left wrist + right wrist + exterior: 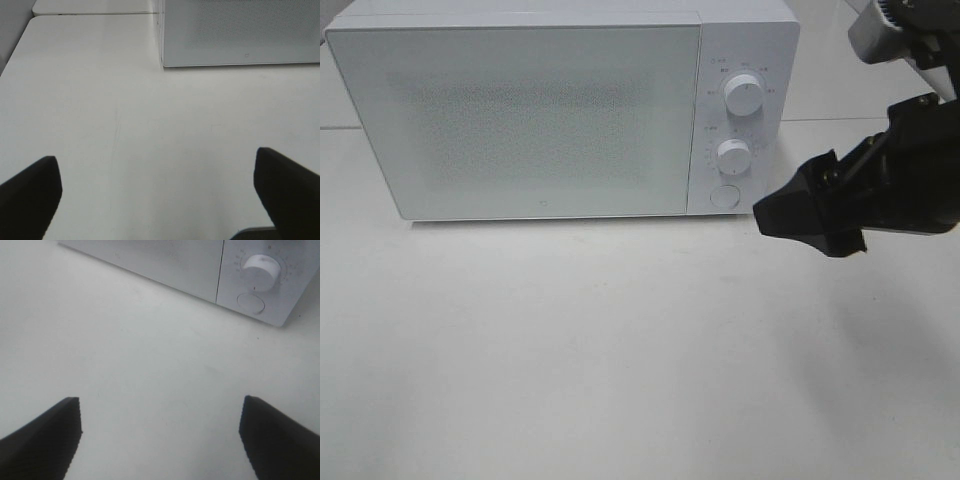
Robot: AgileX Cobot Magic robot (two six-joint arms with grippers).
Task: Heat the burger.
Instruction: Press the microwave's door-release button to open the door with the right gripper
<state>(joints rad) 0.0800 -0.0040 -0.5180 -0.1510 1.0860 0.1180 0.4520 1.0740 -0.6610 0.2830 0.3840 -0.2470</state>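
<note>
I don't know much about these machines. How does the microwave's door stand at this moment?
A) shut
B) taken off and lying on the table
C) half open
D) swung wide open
A: the microwave has its door lying flush with the control panel, and no gap shows along the seam between them.

White microwave (520, 120) closed, upright; burger not visible in any view
</note>
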